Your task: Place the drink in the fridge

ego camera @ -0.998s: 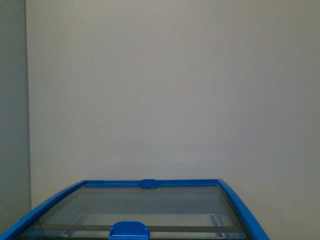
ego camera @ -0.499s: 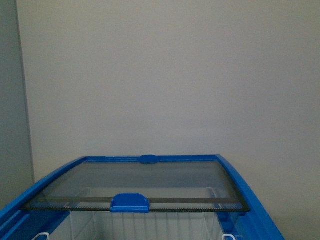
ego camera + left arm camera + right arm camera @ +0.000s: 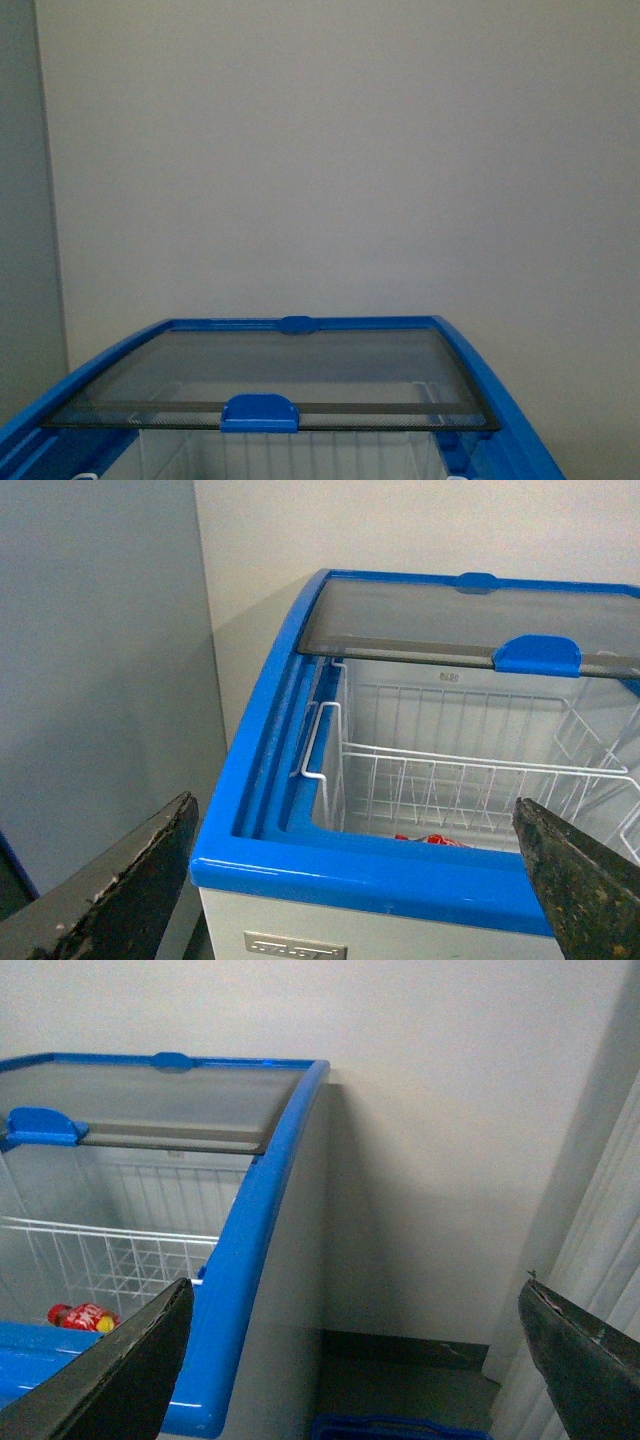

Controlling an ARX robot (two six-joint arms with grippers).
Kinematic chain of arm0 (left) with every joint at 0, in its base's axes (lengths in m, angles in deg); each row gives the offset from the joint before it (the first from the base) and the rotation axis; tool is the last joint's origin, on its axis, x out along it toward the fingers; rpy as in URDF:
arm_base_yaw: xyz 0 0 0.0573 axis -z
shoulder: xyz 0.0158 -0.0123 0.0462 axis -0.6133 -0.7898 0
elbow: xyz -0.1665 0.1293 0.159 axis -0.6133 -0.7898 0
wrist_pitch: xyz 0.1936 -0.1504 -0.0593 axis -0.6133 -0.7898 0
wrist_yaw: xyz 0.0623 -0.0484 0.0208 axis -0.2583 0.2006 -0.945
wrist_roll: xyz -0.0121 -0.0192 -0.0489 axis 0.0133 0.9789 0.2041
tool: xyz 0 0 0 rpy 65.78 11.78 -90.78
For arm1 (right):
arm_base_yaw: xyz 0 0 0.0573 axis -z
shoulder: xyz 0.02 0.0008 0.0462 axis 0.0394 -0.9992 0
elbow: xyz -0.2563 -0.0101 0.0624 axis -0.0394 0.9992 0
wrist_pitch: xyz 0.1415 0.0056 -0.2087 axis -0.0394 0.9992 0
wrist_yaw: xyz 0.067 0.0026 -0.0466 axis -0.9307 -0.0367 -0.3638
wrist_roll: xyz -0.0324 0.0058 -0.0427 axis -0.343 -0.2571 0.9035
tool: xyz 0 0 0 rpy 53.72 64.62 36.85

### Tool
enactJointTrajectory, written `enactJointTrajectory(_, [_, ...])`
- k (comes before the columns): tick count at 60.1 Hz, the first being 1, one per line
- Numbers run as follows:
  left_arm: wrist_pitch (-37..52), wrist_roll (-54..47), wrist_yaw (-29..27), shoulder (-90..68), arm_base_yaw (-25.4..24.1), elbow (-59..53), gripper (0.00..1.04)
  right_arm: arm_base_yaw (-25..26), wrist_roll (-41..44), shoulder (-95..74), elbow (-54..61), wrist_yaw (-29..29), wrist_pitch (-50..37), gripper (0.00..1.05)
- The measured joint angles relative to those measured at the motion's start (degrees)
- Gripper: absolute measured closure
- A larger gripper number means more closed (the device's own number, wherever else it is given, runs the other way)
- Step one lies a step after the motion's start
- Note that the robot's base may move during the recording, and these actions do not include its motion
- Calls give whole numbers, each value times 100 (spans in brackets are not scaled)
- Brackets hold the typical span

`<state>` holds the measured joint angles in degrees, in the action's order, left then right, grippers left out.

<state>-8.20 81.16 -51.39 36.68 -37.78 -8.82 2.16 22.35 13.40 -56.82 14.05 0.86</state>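
The fridge (image 3: pixel 487 380) is a white chest with a blue top rim. Its tinted glass lid (image 3: pixel 280 370) is slid to the back, its blue handle (image 3: pixel 260 412) at the lid's front edge, so the near half is uncovered. A red drink (image 3: pixel 428 839) lies low inside, also showing as a red and yellow drink (image 3: pixel 82 1316) in the right wrist view. My left gripper (image 3: pixel 352 815) hangs open and empty over the fridge's near left corner. My right gripper (image 3: pixel 355 1285) is open and empty beside the fridge's right wall, above the floor. Neither gripper shows in the front view.
A white wire basket (image 3: pixel 450 770) hangs inside the fridge (image 3: pixel 300 855) under the rim. A blue plastic basket (image 3: pixel 375 1427) stands on the floor by the fridge's right side. A wall stands behind, a grey wall (image 3: pixel 100 680) on the left and a pale curtain (image 3: pixel 600 1260) on the right.
In the front view the fridge now sits higher in the picture, and the uncovered opening below the lid's front edge has come into view. Over the last half second it barely shifted.
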Motion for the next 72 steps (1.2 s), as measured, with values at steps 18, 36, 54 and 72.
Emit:
enactJointTrajectory(18, [0, 0, 0, 0, 0, 0, 8, 0, 0, 0, 0, 2, 0, 7])
enactJointTrajectory(36, [0, 0, 0, 0, 0, 0, 8, 0, 0, 0, 0, 2, 0, 7])
enactJointTrajectory(54, [0, 0, 0, 0, 0, 0, 8, 0, 2, 0, 0, 0, 0, 7])
enactJointTrajectory(72, [0, 0, 0, 0, 0, 0, 8, 0, 0, 0, 0, 2, 0, 7])
